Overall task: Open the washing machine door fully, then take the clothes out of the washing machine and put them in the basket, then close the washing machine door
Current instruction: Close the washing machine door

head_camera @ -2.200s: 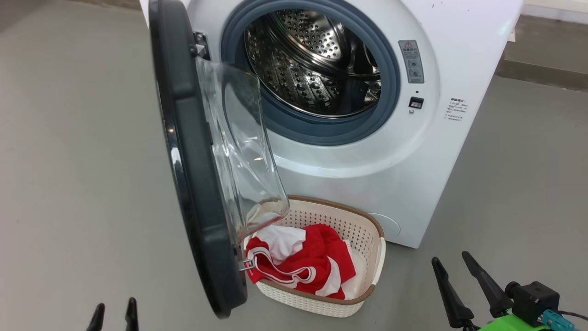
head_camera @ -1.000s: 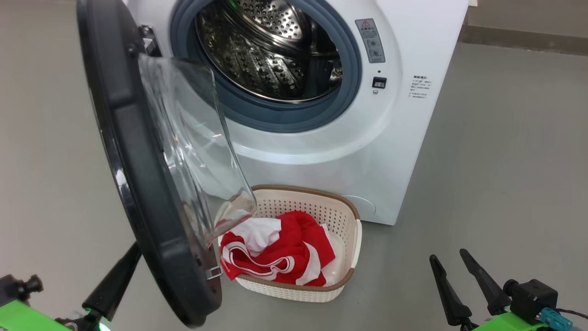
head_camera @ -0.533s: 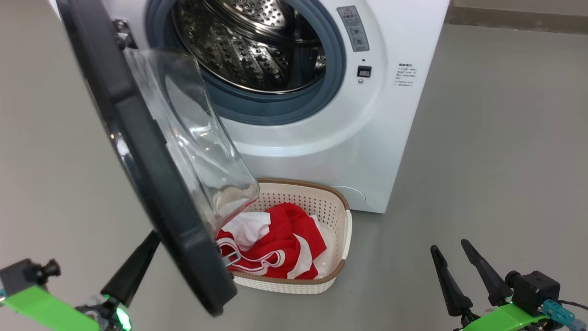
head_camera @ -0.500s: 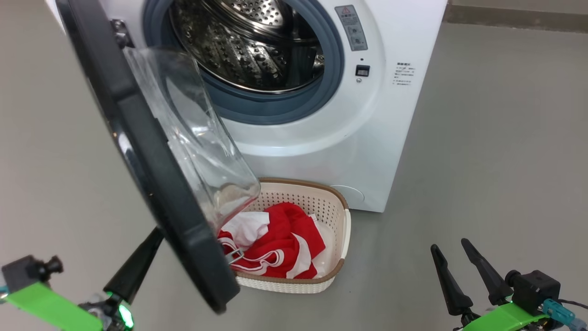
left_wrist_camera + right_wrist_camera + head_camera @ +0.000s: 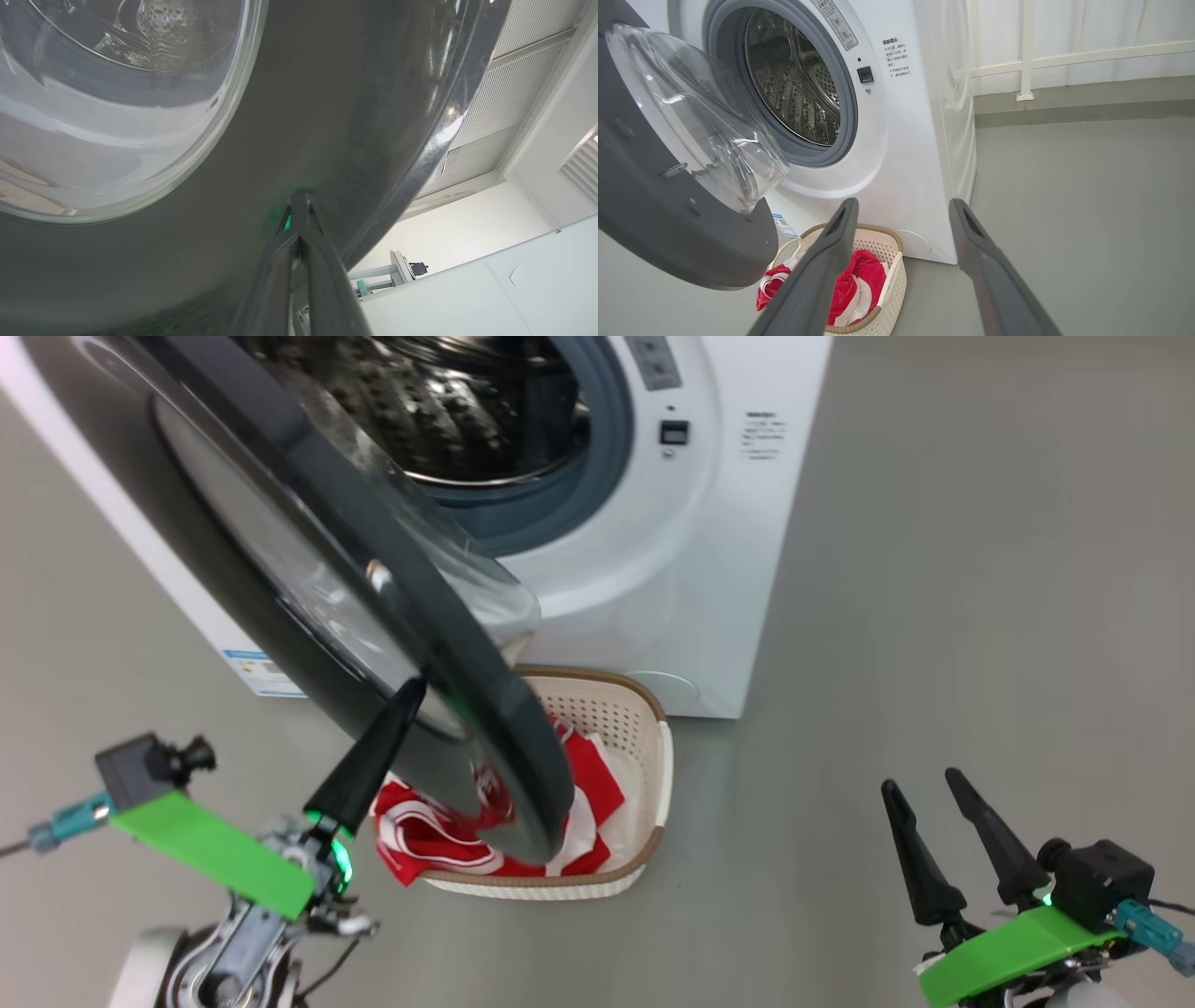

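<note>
Swung partway toward the machine since half a second ago, the washing machine door [image 5: 485, 709] now turns its glossy black outer face to the head camera, and the left gripper [image 5: 409, 691] has risen from low beside it to meet that face.

Both dark fingers of the left gripper [image 5: 299, 198] are pressed together with nothing between them. Their joined tips touch the door's [image 5: 327, 116] wide black rim, just beside the clear glass window [image 5: 117, 93]. A green glow from the gripper reflects on the rim at the point of contact.

The right gripper [image 5: 920, 782] hovers low on the right with its fingers spread wide and empty, well apart from the machine. In the right wrist view the right gripper [image 5: 902, 205] points toward the machine's lower front.

The door [image 5: 654, 233] stands half open, its glass bowl [image 5: 705, 121] bulging toward the left side of the grey rubber ring [image 5: 852, 116]. Behind it the steel drum [image 5: 794, 93] looks bare.

The basket [image 5: 653, 747] sits on the grey floor [image 5: 934, 569] just in front of the washing machine [image 5: 653, 597], beneath the door's lower edge, which hides part of it from the head camera. The clothes [image 5: 420, 831], red with white trim, lie in the basket [image 5: 896, 275], one piece [image 5: 766, 289] drooping over its left rim.
</note>
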You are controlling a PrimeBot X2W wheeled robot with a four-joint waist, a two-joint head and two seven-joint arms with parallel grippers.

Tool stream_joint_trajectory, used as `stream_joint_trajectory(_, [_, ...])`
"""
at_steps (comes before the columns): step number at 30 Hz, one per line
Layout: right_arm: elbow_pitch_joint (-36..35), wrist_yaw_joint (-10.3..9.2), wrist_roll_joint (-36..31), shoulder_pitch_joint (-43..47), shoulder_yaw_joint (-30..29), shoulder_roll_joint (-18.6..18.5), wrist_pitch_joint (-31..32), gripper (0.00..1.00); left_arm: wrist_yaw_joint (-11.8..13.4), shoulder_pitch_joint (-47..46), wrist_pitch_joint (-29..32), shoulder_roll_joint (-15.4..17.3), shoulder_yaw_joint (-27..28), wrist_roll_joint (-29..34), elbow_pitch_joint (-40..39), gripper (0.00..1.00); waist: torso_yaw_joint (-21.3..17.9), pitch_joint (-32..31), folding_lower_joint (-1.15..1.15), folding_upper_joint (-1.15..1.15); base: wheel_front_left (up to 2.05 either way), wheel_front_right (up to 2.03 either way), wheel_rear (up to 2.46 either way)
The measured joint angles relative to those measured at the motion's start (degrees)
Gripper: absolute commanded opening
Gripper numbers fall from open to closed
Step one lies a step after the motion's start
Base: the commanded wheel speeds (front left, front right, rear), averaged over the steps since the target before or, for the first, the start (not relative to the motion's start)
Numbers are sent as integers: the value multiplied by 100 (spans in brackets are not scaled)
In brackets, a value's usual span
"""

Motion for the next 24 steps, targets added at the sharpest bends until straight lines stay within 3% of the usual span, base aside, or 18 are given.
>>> stream_joint_trajectory(11, [-46,0,0,-175,-68,52,0,100,0,-853,-1033,12,-294,138,516,0,-562,296,0,0,0,0,0])
stream_joint_trajectory(24, [-77,0,0,-396,-83,167,0,100,-1,-1958,-2309,367,-719,275,1350,0,-1231,651,0,0,0,0,0])
